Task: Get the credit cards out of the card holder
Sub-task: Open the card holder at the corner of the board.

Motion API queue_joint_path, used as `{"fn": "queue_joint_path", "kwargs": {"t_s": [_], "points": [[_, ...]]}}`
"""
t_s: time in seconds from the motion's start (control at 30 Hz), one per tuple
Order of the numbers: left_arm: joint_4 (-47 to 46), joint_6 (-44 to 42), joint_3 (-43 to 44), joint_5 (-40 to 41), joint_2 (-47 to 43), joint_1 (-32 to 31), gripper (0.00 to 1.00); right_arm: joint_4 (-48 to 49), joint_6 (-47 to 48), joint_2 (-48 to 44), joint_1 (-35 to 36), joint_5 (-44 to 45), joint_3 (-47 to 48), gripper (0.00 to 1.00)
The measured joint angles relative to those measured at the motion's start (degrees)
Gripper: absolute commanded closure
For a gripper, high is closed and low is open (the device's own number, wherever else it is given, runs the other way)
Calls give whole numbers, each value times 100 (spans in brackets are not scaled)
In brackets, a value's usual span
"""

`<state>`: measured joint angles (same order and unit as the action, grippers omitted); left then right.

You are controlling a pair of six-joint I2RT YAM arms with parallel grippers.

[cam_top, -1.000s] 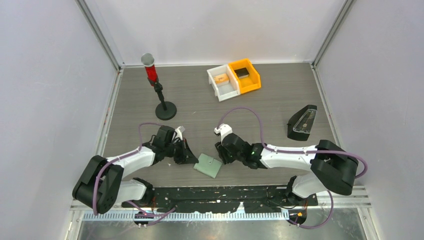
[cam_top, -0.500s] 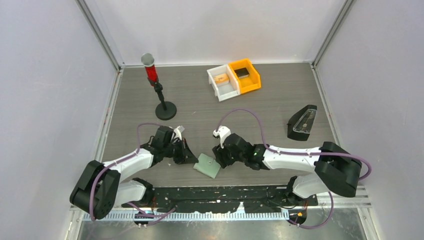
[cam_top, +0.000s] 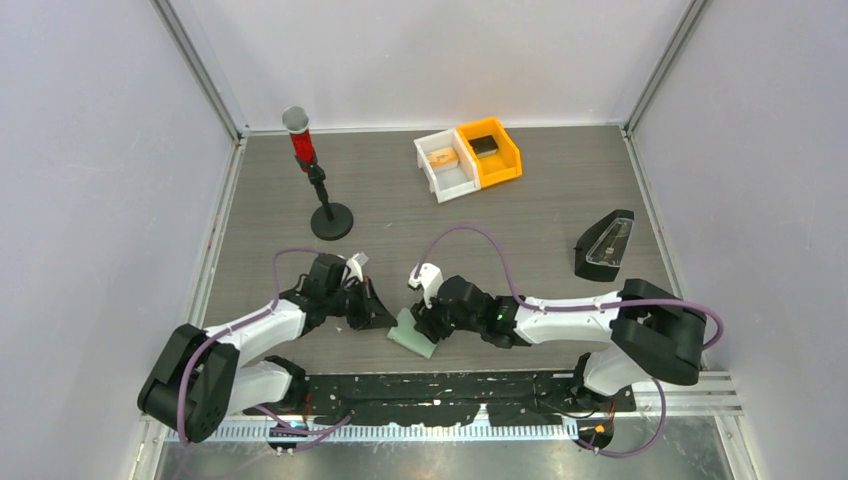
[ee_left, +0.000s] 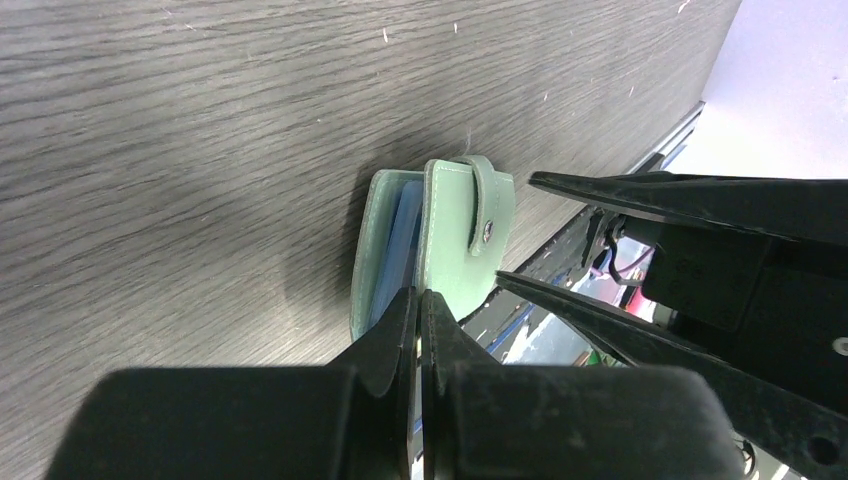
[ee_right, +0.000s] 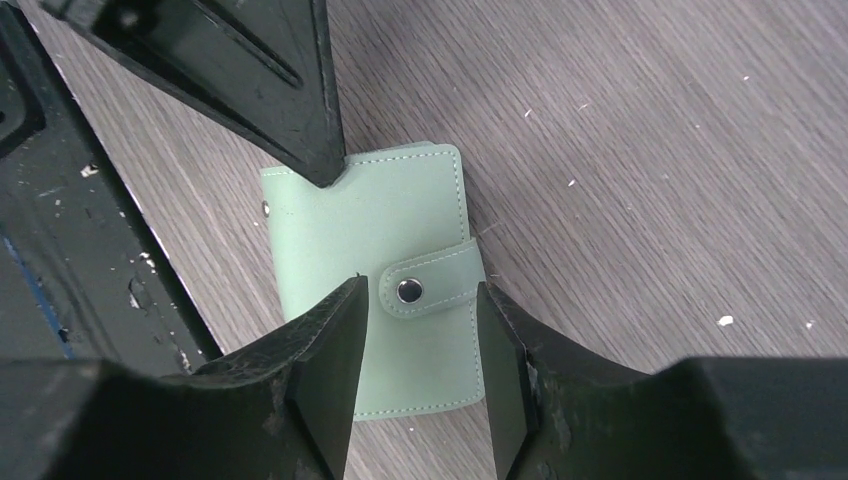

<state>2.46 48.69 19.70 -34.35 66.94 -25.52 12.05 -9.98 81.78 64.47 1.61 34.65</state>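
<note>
The pale-green card holder [cam_top: 408,336] lies flat near the table's front edge, its snap tab [ee_right: 430,285] fastened. In the left wrist view the holder [ee_left: 455,230] gapes slightly and shows the edge of a light blue card [ee_left: 400,250]. The tan-orange card is hidden. My left gripper [ee_left: 420,295] is shut, its tips touching the holder's edge; it also shows in the top view [cam_top: 384,318]. My right gripper [ee_right: 420,300] is open just above the holder, one finger on each side of the snap tab; it also shows in the top view [cam_top: 425,322].
A white bin [cam_top: 458,183] holding a tan object and an orange bin [cam_top: 505,165] holding a black block stand at the back. A red-topped stand [cam_top: 330,220] is at back left. A black wedge-shaped object [cam_top: 605,245] lies at right. The black mounting plate [cam_top: 450,385] borders the holder.
My right gripper has moved left, from beside the holder to over it, and now straddles the snap tab. My left gripper has barely moved.
</note>
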Motion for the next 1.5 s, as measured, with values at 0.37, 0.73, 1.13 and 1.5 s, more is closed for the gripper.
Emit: {"fn": "queue_joint_path", "kwargs": {"t_s": [0.37, 0.73, 1.13, 1.5], "points": [[-4, 15, -9, 22, 42, -9, 100, -195, 166, 649, 199, 238, 363, 72], [422, -302, 166, 260, -85, -24, 100, -251, 66, 313, 315, 1049, 275, 95], [868, -507, 420, 413, -98, -26, 94, -450, -254, 20, 295, 1200, 234, 95], [1622, -726, 754, 1034, -841, -26, 52, -975, -549, -387, 291, 855, 354, 95]]}}
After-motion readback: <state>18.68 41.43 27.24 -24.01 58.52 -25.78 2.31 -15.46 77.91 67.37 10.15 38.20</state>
